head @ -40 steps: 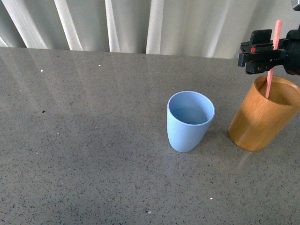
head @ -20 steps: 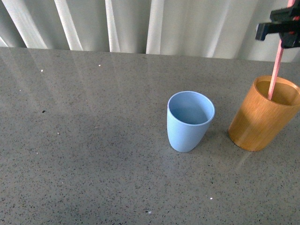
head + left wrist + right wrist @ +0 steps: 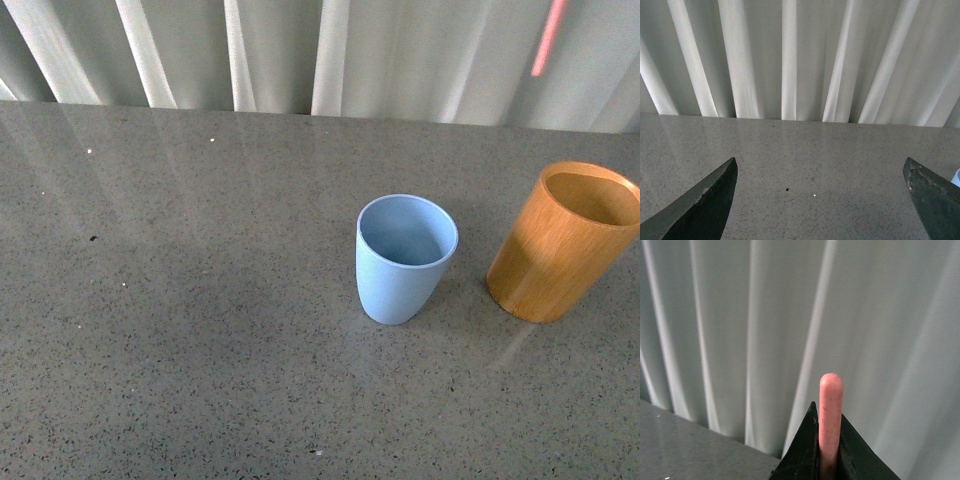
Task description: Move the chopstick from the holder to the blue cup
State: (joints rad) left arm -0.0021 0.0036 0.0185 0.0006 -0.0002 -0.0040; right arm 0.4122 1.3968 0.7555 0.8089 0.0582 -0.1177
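The pink-red chopstick (image 3: 549,38) hangs in the air at the top right of the front view, its lower tip well above the holder (image 3: 563,243); its upper part runs out of frame. My right gripper (image 3: 828,440) is shut on the chopstick (image 3: 830,415), whose rounded end sticks out past the black fingers. That gripper itself is out of the front view. The orange-brown wooden holder stands at the right, with nothing inside. Left of the holder stands the light-blue cup (image 3: 405,257), upright and hollow. My left gripper (image 3: 821,190) is open over bare tabletop, holding nothing.
The grey speckled table (image 3: 180,300) stretches wide to the left of the cups. White pleated curtains (image 3: 300,50) hang behind the table's far edge. A sliver of the blue cup (image 3: 957,177) shows at the edge of the left wrist view.
The right gripper has risen with the chopstick, lifting it fully out of the holder. The cups have not moved.
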